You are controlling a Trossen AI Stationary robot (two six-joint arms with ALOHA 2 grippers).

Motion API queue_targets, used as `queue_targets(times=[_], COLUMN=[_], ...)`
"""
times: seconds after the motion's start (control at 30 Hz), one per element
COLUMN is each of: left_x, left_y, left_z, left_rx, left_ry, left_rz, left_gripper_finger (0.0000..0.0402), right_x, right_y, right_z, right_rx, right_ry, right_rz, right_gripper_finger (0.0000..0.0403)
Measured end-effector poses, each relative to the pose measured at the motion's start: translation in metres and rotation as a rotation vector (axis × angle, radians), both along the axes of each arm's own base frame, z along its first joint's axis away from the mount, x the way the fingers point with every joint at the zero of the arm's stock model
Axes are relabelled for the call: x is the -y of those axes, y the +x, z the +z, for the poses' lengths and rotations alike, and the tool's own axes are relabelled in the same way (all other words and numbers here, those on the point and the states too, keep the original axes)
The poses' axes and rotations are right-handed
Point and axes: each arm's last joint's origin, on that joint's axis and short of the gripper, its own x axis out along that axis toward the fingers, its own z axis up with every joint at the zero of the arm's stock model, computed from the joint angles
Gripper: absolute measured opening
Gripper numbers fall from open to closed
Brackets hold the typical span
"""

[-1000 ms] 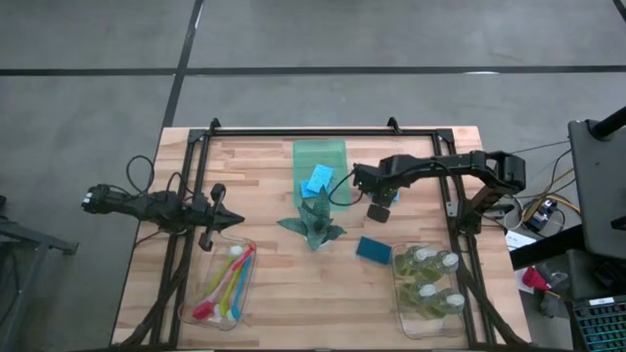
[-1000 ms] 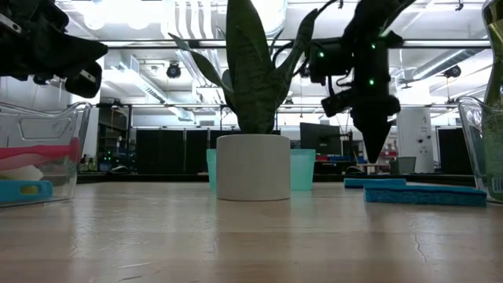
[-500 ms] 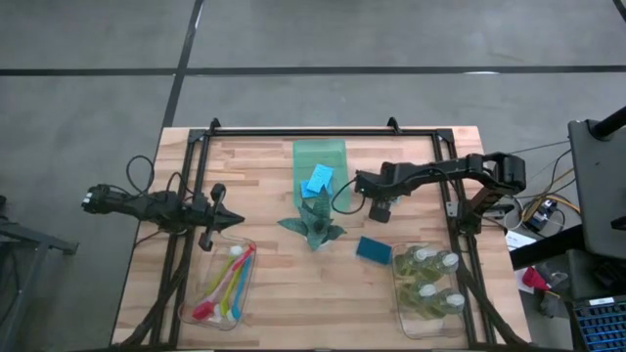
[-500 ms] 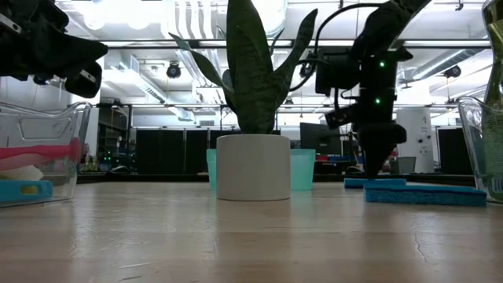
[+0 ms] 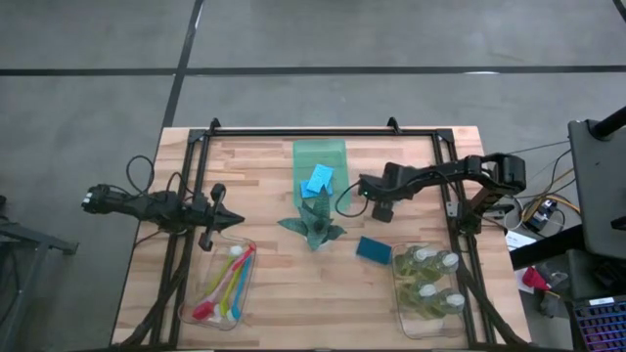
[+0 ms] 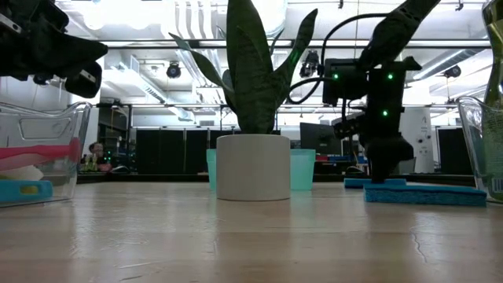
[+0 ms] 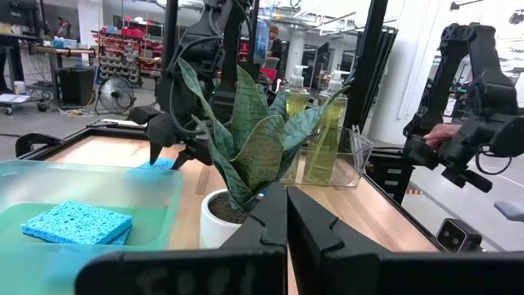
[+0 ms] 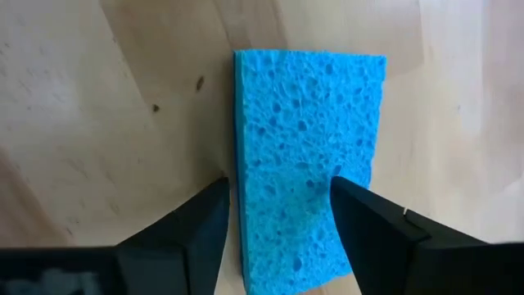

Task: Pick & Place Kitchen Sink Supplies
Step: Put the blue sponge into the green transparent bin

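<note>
blue sponge (image 8: pixel 307 156) now sits between the lowered right gripper's (image 8: pixel 278 225) parted fingers (image 8: pixel 372 225), previously narrow above it.

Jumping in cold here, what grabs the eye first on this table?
The right claw, open, is down over a blue sponge right of the green tray. The spiky plant stands mid-table, with another sponge beside the soap bottles.
</note>
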Motion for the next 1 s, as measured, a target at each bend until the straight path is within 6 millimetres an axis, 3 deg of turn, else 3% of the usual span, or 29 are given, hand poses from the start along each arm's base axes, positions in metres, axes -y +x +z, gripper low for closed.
queue_targets(times=[0.3, 0.63, 0.83, 1.0], left_x=[0.000, 0.000, 0.000, 0.000], left_y=[0.000, 0.000, 0.000, 0.000], left_z=[0.000, 0.000, 0.000, 0.000], left_rx=[0.000, 0.000, 0.000, 0.000], left_ry=[0.000, 0.000, 0.000, 0.000], left_rz=[0.000, 0.000, 0.000, 0.001], left_gripper_finger=[0.0000, 0.0000, 0.0000, 0.0000], right_x=[0.000, 0.002, 0.003, 0.007], right_y=[-0.003, 0.001, 0.008, 0.016], right_z=[-0.009, -0.007, 0.004, 0.024], right_rx=[0.015, 0.037, 0.053, 0.038], right_ry=[-0.012, -0.024, -0.024, -0.091], right_rz=[-0.011, -0.020, -0.040, -0.074], right_gripper_finger=[0.0172, 0.0020, 0.0013, 0.0013])
